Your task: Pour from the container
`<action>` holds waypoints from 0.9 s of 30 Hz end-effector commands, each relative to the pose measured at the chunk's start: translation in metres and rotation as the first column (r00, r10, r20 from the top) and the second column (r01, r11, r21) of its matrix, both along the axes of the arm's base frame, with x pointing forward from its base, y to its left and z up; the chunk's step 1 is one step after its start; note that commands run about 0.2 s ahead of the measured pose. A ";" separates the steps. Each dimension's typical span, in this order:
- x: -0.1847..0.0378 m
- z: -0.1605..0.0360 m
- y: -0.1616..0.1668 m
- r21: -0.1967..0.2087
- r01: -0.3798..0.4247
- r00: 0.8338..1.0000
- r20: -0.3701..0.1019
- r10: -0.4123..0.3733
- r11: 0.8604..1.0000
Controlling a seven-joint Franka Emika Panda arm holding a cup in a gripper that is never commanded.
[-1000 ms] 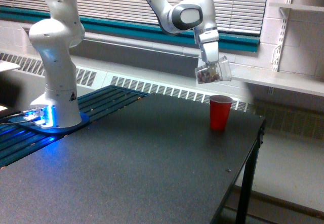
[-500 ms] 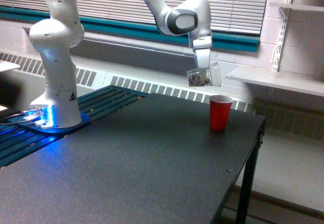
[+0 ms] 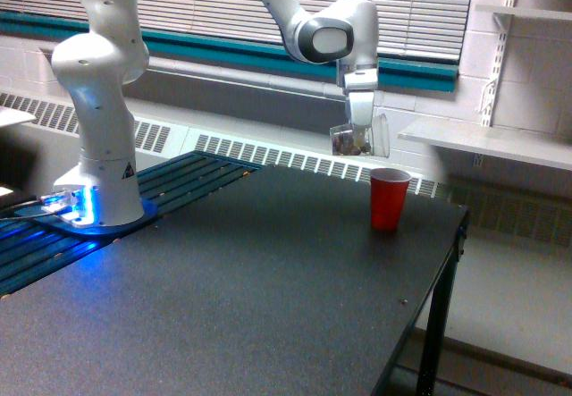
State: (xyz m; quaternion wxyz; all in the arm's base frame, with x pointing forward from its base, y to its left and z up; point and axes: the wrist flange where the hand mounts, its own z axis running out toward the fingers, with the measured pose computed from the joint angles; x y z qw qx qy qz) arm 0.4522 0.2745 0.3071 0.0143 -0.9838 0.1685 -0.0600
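Observation:
The container [image 3: 357,139] is a small clear plastic cup with brownish and reddish pieces showing at its bottom. It hangs roughly upright in the air in the exterior view, and my gripper [image 3: 361,126] is shut on it from the side. A red plastic cup [image 3: 389,198] stands upright on the black table [image 3: 250,280], below the container and slightly toward the exterior view's right. The container is clear of the red cup's rim.
The arm's white base [image 3: 100,172] stands at the exterior view's left on a blue-lit mount. The table's edge runs close to the red cup on the exterior view's right. A white shelf [image 3: 487,144] and a wall with blinds lie behind.
The container has swung back from a strong tilt to nearly upright and shifted toward the exterior view's left, away from over the red cup. Since half a second ago it has barely moved.

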 end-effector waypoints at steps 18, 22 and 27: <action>0.019 -0.012 0.013 0.002 -0.121 0.987 -0.110 0.120 0.993; 0.020 -0.011 0.014 0.003 -0.129 0.984 -0.125 0.129 0.992; 0.021 -0.011 0.015 0.002 -0.142 0.978 -0.153 0.141 0.990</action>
